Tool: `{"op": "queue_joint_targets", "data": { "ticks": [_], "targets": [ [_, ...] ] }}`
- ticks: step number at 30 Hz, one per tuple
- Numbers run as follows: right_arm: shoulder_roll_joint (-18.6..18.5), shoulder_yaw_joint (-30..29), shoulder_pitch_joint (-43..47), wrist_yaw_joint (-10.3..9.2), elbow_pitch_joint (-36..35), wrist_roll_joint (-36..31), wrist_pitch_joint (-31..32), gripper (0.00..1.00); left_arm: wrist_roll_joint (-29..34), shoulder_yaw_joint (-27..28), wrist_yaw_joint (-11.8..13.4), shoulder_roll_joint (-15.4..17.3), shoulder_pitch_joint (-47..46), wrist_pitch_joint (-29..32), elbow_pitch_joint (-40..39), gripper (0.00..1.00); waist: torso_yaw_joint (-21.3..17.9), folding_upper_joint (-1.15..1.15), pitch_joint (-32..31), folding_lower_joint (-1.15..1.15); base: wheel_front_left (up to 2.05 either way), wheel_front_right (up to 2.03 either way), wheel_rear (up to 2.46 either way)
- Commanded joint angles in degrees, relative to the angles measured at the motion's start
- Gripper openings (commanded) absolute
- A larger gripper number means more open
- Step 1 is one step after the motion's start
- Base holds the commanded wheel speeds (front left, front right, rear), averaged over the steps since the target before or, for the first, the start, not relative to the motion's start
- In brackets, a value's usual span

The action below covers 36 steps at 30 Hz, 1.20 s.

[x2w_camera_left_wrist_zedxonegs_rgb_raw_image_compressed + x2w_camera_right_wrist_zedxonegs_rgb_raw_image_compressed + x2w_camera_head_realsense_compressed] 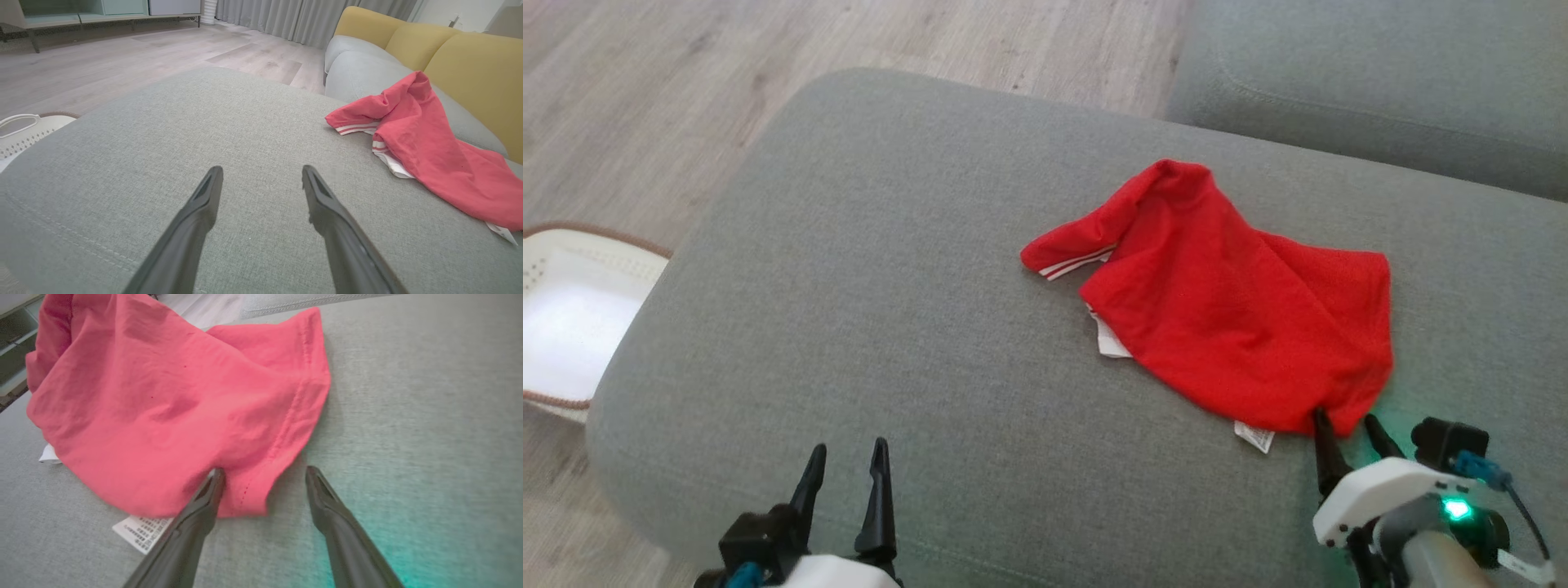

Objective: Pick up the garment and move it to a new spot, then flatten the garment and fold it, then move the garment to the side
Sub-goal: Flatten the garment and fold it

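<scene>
Your garment [1225, 310], a red shirt with white-striped trim, lies crumpled on the grey sofa seat [890, 286], right of centre in the head view. One sleeve pokes out toward the left of the frame. A white label [1254, 437] shows at the shirt's lower edge, and another bit of white fabric peeks out on its left side.

Your right gripper [1345, 416] sits at the lower right of the head view with its fingers spread, right at the shirt's lowest corner. In the right wrist view, the hemmed corner lies between the two fingers. The finger on the left of that frame reaches the edge of the fabric, just above the label, but you cannot tell whether it actually touches. The other finger is over bare cushion. Nothing is pinched. A green glow falls on the cushion at the lower right of that view.

Your left gripper [849, 445] is at the lower left of the head view, also spread wide. It holds nothing and is over bare cushion, well apart from the shirt. In its wrist view the shirt lies at the right of the frame, below yellow back cushions [470, 61].

A white basket [605, 241] with a brown rim stands on the wooden floor [645, 82] at the left edge of the head view, beside the seat.
</scene>
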Motion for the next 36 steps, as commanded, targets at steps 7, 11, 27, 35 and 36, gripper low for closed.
{"op": "queue_joint_targets", "data": {
  "ticks": [7,11,27,35,36],
  "targets": [
    [-0.4,5.3,-4.9,0.39,-0.6,4.1,-4.3,0.00,0.4,2.9,0.9,0.6,-2.3,-1.0,-2.3,1.00,-1.3,0.00,-0.2,-0.01,0.00,0.00,0.00],
    [-0.4,6.9,-4.7,0.39,-4.6,4.1,-5.7,0.00,0.4,2.9,1.0,0.7,-1.7,-1.1,-2.4,1.00,-3.4,0.00,-1.3,-0.01,0.00,0.00,0.00],
    [-0.4,-2.2,19.6,0.39,-48.6,-0.2,13.3,0.00,0.1,2.9,1.3,0.3,0.9,-1.3,-2.8,1.00,-10.6,0.00,-4.2,-0.01,0.00,0.00,0.00],
    [-0.4,-5.2,17.8,0.39,-43.2,-0.2,16.5,0.00,0.5,1.9,0.6,-0.2,-0.2,-1.1,-2.2,1.00,-8.7,0.00,-1.2,-0.01,0.00,0.00,0.00],
    [-0.4,-5.5,16.6,0.39,-40.4,-0.9,16.0,0.00,0.5,1.8,0.5,-0.2,-0.4,-1.0,-2.1,1.00,-8.4,0.00,-0.9,-0.01,0.00,0.00,0.00]
  ]
}}
